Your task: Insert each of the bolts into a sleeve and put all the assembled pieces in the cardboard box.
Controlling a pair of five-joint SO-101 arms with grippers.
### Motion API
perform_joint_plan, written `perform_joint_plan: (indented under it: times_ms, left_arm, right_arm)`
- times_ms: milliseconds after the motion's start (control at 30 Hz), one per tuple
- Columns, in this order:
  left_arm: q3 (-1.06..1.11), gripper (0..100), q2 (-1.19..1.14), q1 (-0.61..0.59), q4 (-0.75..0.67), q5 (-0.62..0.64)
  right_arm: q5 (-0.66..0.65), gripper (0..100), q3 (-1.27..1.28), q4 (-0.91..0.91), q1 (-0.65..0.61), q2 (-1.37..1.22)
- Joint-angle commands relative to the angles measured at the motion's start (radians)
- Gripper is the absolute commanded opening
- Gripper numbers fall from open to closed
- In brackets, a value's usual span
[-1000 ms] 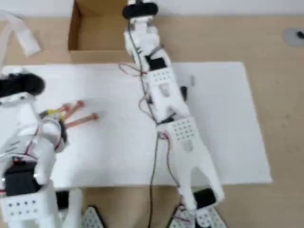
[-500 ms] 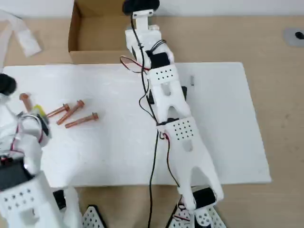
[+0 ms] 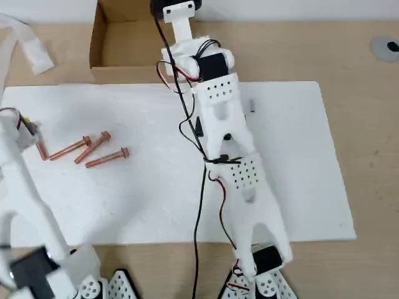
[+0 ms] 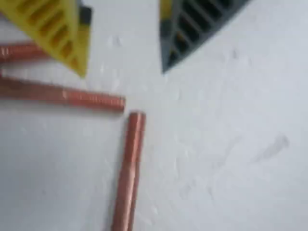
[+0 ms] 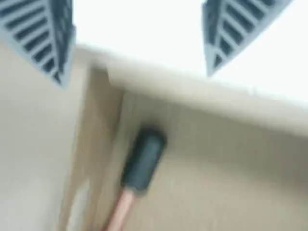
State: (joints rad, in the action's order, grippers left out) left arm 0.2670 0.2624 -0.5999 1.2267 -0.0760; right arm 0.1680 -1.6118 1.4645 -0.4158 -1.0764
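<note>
Several copper bolts lie on the white sheet (image 3: 156, 187) at its left: one (image 3: 41, 149) next to my left gripper (image 3: 28, 129), others (image 3: 70, 148) (image 3: 92, 147) (image 3: 107, 157) just right of it. In the left wrist view the left gripper (image 4: 122, 71) is open above three bolts (image 4: 62, 95) (image 4: 129, 168), holding nothing. My right gripper (image 3: 177, 12) hangs over the cardboard box (image 3: 100, 56) at the back. Its wrist view shows the right gripper (image 5: 134, 76) open above a black sleeve (image 5: 143, 159) with a bolt (image 5: 120, 209) in it, lying inside the box.
A strip of white paper (image 3: 31, 50) lies at the back left on the wooden table. A grey round item (image 3: 386, 47) sits at the back right. A small dark piece (image 3: 252, 106) rests on the sheet beside the right arm.
The left arm has swung left and back, uncovering the bolts; one bolt now lies by its gripper. The right arm has reached farther over the box.
</note>
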Motion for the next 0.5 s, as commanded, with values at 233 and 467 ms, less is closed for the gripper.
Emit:
perform_joint_plan:
  times_ms: [233,467]
  left_arm:
    - [-0.227,11,-0.337,-0.029,0.005,-0.04]
    - [-0.333,11,-0.479,-0.028,-0.002,-0.025]
  right_arm:
    - [-0.08,21.9,-0.054,0.241,-0.012,0.206]
    - [-0.101,21.8,-0.056,0.267,-0.012,0.208]
